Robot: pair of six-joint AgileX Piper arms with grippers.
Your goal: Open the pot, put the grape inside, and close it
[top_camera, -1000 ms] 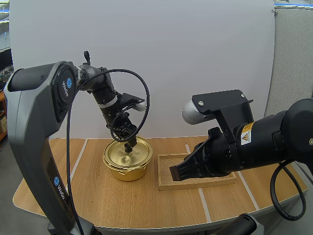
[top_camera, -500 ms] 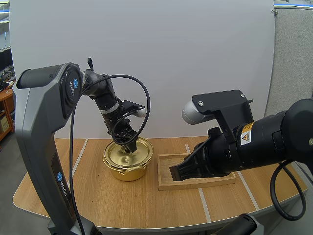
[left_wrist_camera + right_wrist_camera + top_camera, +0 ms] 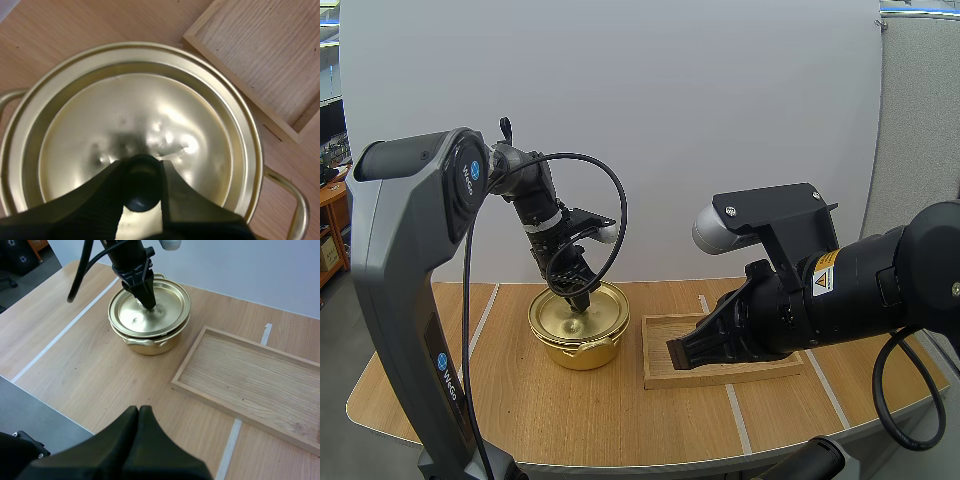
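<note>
From above, the left tool is reaching onto the lid sitting on the gold pot, a wooden tray lying beside the pot. Left wrist: its fingers are pinching the lid's black knob. Right wrist: the right tool is hanging closed, empty, apart from the pot.

My table is light wood with a rounded front edge, and pale stripes run across it front to back. 2 things sit directly on it: the gold pot, lid on, and a shallow wooden tray just beside it on my right, bare wood between them.
</note>
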